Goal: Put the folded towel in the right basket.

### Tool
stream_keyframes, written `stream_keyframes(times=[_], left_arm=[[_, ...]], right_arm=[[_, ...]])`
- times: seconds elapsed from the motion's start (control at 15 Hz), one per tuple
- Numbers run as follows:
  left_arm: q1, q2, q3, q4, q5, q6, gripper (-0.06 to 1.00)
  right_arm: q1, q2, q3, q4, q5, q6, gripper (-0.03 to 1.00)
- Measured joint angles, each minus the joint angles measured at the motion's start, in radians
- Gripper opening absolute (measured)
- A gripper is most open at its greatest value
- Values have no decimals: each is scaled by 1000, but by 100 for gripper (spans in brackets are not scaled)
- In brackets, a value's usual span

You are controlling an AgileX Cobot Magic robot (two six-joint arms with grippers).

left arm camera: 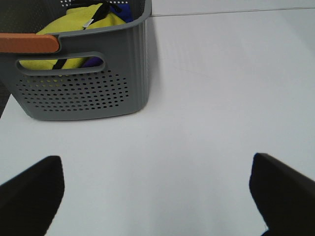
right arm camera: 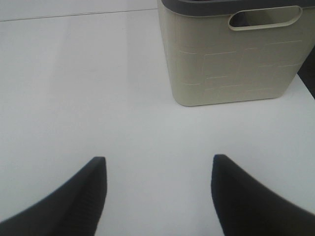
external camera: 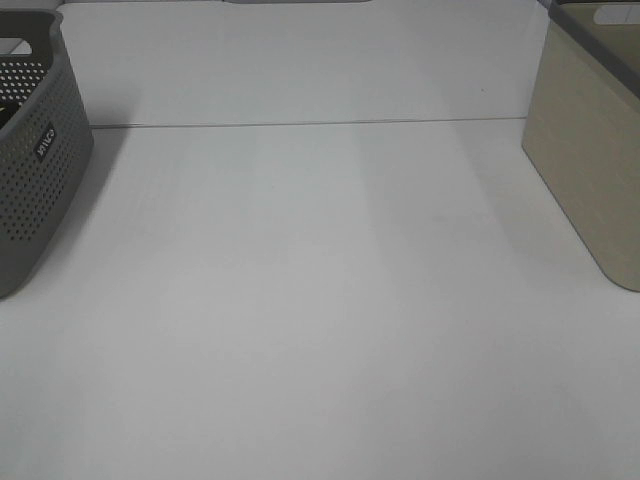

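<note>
The right basket point(external camera: 590, 160) is beige with a dark rim and stands at the table's right edge; it also shows in the right wrist view point(right arm camera: 231, 54). The left basket point(external camera: 35, 150) is grey and perforated; the left wrist view shows it point(left arm camera: 83, 73) holding yellow cloth point(left arm camera: 74, 24) with dark and blue pieces. I cannot tell whether this is the folded towel. No towel lies on the table. My left gripper point(left arm camera: 157, 196) is open and empty over the table. My right gripper point(right arm camera: 157, 196) is open and empty, short of the beige basket. Neither gripper shows in the exterior view.
The white table point(external camera: 320, 300) has a seam line point(external camera: 300, 124) running across its far part. The grey basket has an orange strip point(left arm camera: 29, 43) on its rim.
</note>
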Motion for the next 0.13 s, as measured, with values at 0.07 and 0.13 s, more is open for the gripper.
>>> stream_keyframes(times=[0.07,0.13], left_arm=[[0,0,0,0,0,0,97],[0,0,0,0,0,0,97]], right_arm=[[0,0,0,0,0,0,60],[0,0,0,0,0,0,60]])
